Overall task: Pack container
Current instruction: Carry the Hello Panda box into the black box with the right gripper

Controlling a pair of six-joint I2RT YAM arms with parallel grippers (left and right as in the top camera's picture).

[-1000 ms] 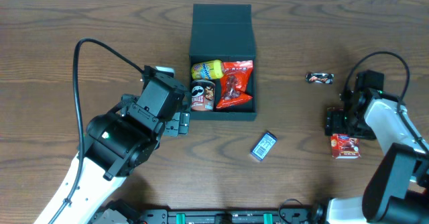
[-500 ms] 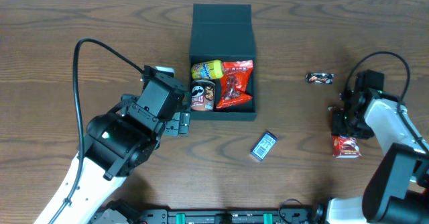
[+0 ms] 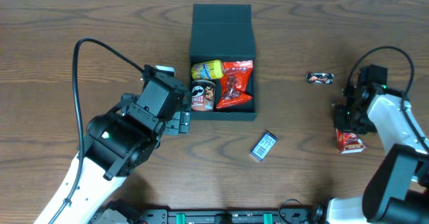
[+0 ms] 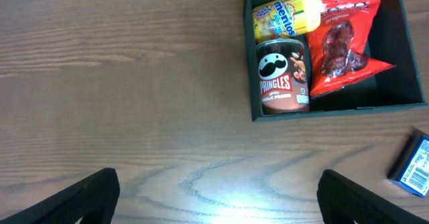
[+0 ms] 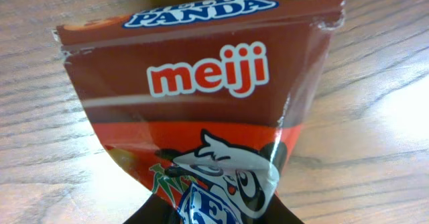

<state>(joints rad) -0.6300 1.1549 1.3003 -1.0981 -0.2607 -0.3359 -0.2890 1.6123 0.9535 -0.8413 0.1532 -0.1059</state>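
Now in hand: fetching 1 more snack for the box; I judge this the pick-up stage, with the carry not yet begun.
Right gripper: the right gripper [image 3: 348, 129] sits over the Hello Panda pouch [image 5: 201, 96] at the table's right side. In its wrist view the pouch bunches to a narrow neck between the dark fingers, so it looks pinched by its end.
Left gripper: the left gripper [image 4: 218, 184] is spread wide and holds nothing. It hangs over bare wood just in front of the box's front-left corner.
Container: the container [image 3: 222, 36] lies at the table's middle, toward the far edge, with its flap lid thrown back and away from the robot.
Contents: 3 items: a yellow Mentos tub [image 4: 285, 19], a Pringles can [image 4: 283, 83] just in front of it, and a red bag [image 4: 345, 46] filling most of the right half.
Container relative to right gripper: well apart, off to the gripper's left and a little farther from the robot.
Loose on the table: 2 more besides the pouch: a blue packet [image 3: 263, 145] in front of the box and a dark wrapped candy [image 3: 320, 78] between the box and the right arm.
Next move calls for: a firm hold, a lift high enough to clear the box wall, and a sideways carry to the left. Release should come over the red bag or the bare strip beside it, since free floor looks scarce.
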